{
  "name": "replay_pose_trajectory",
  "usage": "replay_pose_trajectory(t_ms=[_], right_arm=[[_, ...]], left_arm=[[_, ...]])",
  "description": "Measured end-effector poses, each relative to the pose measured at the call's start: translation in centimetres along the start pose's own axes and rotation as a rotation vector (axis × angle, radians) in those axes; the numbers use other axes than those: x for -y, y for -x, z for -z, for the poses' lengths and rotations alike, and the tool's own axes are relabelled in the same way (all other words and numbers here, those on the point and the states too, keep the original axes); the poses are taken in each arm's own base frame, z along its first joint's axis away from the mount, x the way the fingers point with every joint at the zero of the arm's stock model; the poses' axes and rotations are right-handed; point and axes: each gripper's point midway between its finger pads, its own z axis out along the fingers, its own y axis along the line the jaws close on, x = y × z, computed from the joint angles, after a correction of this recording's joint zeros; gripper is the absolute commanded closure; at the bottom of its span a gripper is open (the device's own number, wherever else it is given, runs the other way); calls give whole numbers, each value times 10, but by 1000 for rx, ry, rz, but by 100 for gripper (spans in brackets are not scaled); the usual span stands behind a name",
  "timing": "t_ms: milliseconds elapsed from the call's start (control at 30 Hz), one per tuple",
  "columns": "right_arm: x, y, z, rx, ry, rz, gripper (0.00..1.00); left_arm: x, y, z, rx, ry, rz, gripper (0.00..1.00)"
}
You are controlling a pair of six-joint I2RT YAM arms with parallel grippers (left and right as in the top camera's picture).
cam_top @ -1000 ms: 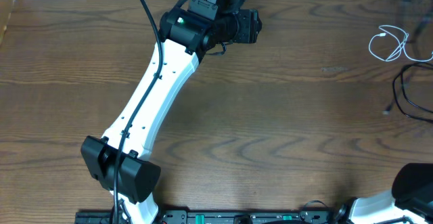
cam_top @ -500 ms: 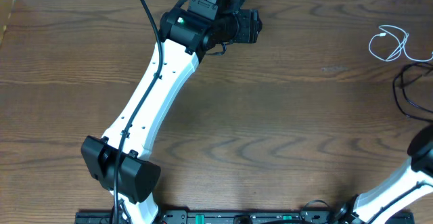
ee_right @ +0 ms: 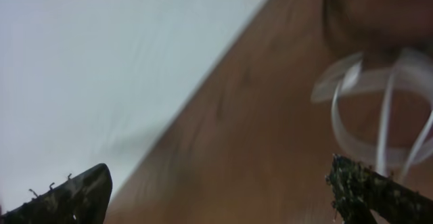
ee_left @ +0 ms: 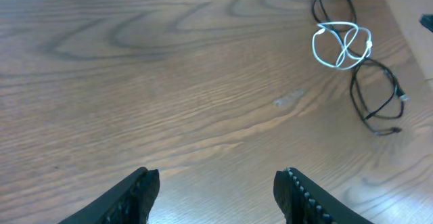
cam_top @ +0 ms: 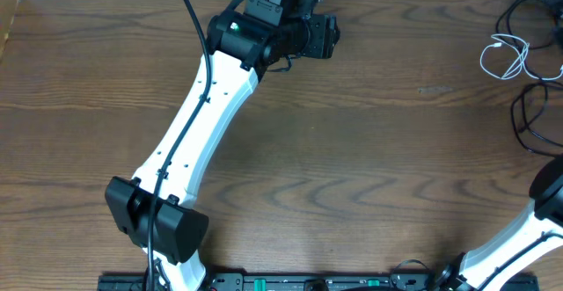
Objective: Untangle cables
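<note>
Wood table [cam_top: 378, 159] overhead: white cable [cam_top: 505, 56] coiled far right, black cables [cam_top: 515, 113] looping just beside. Left wrist: left gripper [ee_left: 216, 183] spread, empty, well apart from both. Right wrist, blurred: right gripper [ee_right: 220, 190] agape near white loops; best pinch one white strand, draw clear slowly.

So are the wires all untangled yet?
Not yet. Nothing looks done: the white cable lies looped close against the black cables. Nothing is in hand: the right hand, open, points at the white loops, and the left hand is open, far off. All the pulling apart is left.
</note>
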Motion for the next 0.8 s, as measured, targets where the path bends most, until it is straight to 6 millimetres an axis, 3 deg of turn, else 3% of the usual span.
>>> replay_pose_trajectory(t_ms=[67, 133, 167, 200, 300, 433, 533, 633, 700, 800], right_arm=[[-19, -24, 8, -66, 11, 23, 2], [-48, -56, 14, -137, 20, 98, 1], [-58, -65, 15, -152, 26, 127, 1], [-80, -87, 15, -184, 25, 193, 1], [-116, -134, 10, -239, -5, 342, 1], [-138, -188, -7, -280, -116, 536, 1], [-138, -217, -15, -294, -226, 642, 1], [-144, -235, -9, -290, -287, 738, 1], [-155, -240, 5, -268, -288, 795, 1], [-178, -239, 57, -184, -259, 859, 1]], left_arm=[[-6, -2, 1, -13, 11, -23, 39], [-16, -8, 3, -39, 29, -39, 5], [-24, -11, 5, -58, 42, -53, 2], [-32, -18, 7, -88, 56, -53, 2], [-56, -34, 15, -162, 94, -36, 1], [-80, -42, 25, -202, 132, -8, 1], [-87, -41, 27, -202, 142, -4, 1], [-87, -42, 27, -204, 143, -5, 1], [-87, -42, 27, -205, 143, -6, 1], [-87, -42, 27, -205, 142, -6, 1]])
